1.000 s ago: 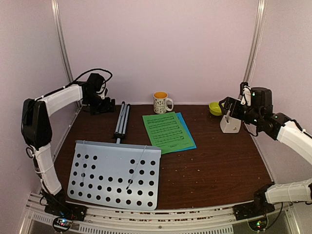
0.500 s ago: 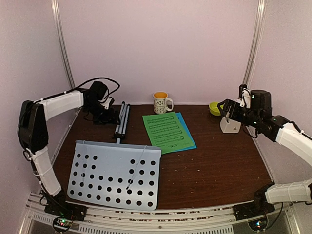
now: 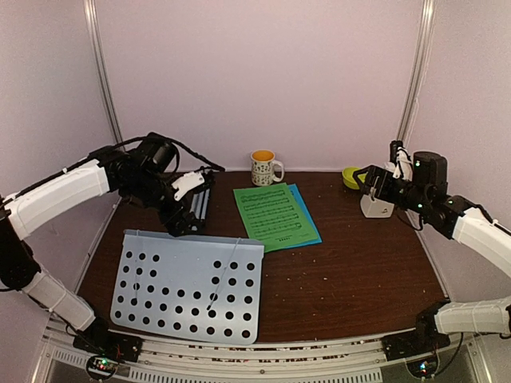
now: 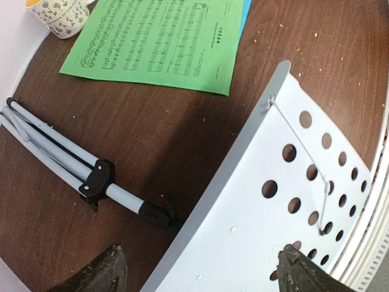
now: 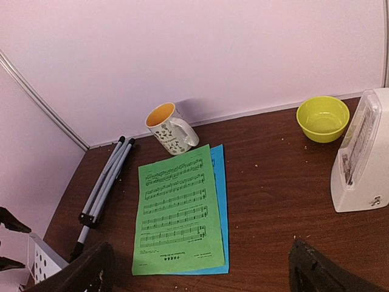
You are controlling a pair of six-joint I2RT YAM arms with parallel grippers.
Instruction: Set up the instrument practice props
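We've barely begun: pale grey perforated stand (image 3: 188, 247) lies flat w/ silver tripod (image 5: 90, 217) folded, green sheets (image 3: 271, 214) & white pyramid metronome (image 3: 377, 206) unplaced; left gripper (image 4: 203, 274), right gripper (image 5: 200, 267) gaping, empty.

Green and blue sheets (image 3: 271, 214); pale grey perforated stand (image 3: 188, 267); patterned mug (image 3: 263, 169).
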